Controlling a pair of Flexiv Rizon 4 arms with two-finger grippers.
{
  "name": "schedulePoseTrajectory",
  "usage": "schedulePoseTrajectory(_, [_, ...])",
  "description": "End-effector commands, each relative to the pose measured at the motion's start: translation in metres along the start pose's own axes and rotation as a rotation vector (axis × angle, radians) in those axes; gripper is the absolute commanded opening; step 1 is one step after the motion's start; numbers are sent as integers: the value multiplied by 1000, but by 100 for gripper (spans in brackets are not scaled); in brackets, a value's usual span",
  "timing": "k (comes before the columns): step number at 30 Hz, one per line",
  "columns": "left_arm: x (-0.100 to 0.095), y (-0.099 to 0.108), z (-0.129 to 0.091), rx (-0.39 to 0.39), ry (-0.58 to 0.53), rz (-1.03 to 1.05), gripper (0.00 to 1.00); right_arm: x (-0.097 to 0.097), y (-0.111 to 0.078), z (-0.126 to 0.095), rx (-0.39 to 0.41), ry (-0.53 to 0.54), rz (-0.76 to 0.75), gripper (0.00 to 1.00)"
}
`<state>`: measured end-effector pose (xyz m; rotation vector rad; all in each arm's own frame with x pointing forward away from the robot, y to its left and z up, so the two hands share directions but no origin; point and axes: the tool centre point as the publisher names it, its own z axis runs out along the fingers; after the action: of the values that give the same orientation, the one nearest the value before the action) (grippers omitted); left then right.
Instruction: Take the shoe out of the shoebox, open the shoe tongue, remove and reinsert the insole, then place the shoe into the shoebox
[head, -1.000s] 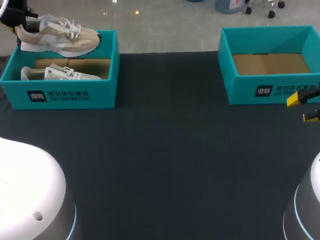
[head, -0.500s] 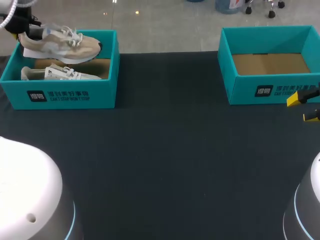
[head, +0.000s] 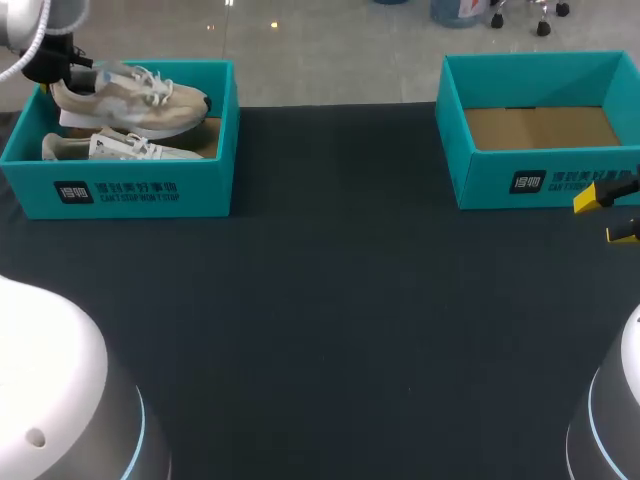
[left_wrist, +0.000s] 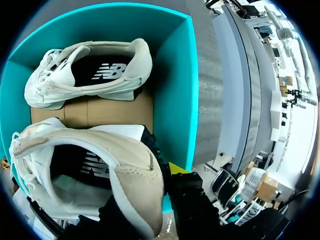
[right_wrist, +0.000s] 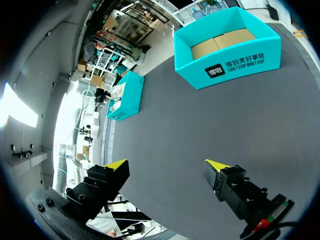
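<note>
A beige sneaker (head: 135, 100) hangs low over the left teal shoebox (head: 130, 188), toe pointing right, its sole near the box's rim. My left gripper (head: 62, 72) is shut on its heel. In the left wrist view the heel of the beige sneaker (left_wrist: 80, 150) sits between the fingers of my left gripper (left_wrist: 152, 192). A white sneaker (left_wrist: 90, 72) lies on the cardboard floor of the box, seen also as the white sneaker (head: 120, 148) near the front wall. My right gripper (head: 610, 215) stands open at the table's right edge, nothing between its fingers (right_wrist: 117, 166).
A second teal shoebox (head: 540, 180) with a bare cardboard floor stands at the back right, just ahead of my right gripper (right_wrist: 166, 165); it shows there as the shoebox (right_wrist: 227, 60). Dark cloth (head: 330, 320) covers the table between the two boxes.
My left gripper has lowered the beige sneaker toward the left shoebox and shifted it a little to the right. The right arm has kept still.
</note>
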<state>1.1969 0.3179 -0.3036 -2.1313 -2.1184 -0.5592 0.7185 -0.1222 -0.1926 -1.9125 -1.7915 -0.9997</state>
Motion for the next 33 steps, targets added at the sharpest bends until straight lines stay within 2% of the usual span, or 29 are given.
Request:
schedulePoseTrajectory(1, [-6,11,17,13,-2,-4,0,0,0,1,0,-3,1,100])
schedulePoseTrajectory(14, [-19,19,58,79,10,-4,0,0,0,1,0,-3,1,100])
schedulePoseTrajectory(22, [-24,20,78,130,-27,15,0,0,0,1,0,-3,1,100])
schedulePoseTrajectory(29, [-26,16,82,151,-51,39,0,0,0,1,0,-3,1,100])
schedulePoseTrajectory(30, [-26,16,80,143,-52,47,3,0,0,1,0,-3,1,100])
schedulePoseTrajectory(33, [-27,16,74,127,-61,67,47,0,0,1,0,-3,1,100])
